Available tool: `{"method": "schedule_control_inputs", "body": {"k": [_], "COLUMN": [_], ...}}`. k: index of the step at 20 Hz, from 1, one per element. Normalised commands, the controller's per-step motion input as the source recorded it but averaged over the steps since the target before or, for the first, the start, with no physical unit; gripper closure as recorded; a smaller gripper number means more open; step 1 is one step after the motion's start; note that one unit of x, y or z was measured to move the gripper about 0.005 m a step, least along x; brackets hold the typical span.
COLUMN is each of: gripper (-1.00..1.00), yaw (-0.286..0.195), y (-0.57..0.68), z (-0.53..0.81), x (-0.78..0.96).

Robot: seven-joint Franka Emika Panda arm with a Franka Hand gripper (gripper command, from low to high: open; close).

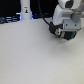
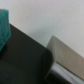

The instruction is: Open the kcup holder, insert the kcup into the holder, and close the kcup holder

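Note:
In the exterior view my gripper [image 1: 61, 33] hangs low over the white table [image 1: 35, 55] at the exterior view's right, with a dark shape right under it. Its fingers are blurred, so I cannot tell whether they are open or shut. A small greenish spot shows at the fingers; I cannot tell whether it is the kcup. The wrist view is very close and blurred: a broad black surface [image 2: 25, 60], probably the kcup holder, fills the lower left, with a blue-green object [image 2: 4, 30] at its edge. No drawer front shows.
A white upright object [image 1: 25, 10] with a blue glow stands at the back, at the exterior view's left. A dark strip [image 1: 10, 20] runs along the table's far edge. A grey-tan slab [image 2: 67, 55] lies beside the black surface in the wrist view.

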Motion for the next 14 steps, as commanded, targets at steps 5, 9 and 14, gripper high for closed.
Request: {"method": "schedule_control_inputs", "body": {"k": [5, 9, 14], "gripper": [-1.0, -1.0, -1.0], "yaw": [0.052, 0.047, 0.046], "y": [0.62, 0.61, 0.6], "z": [0.01, 0.01, 0.01], "x": [-0.54, -0.56, -0.56]}}
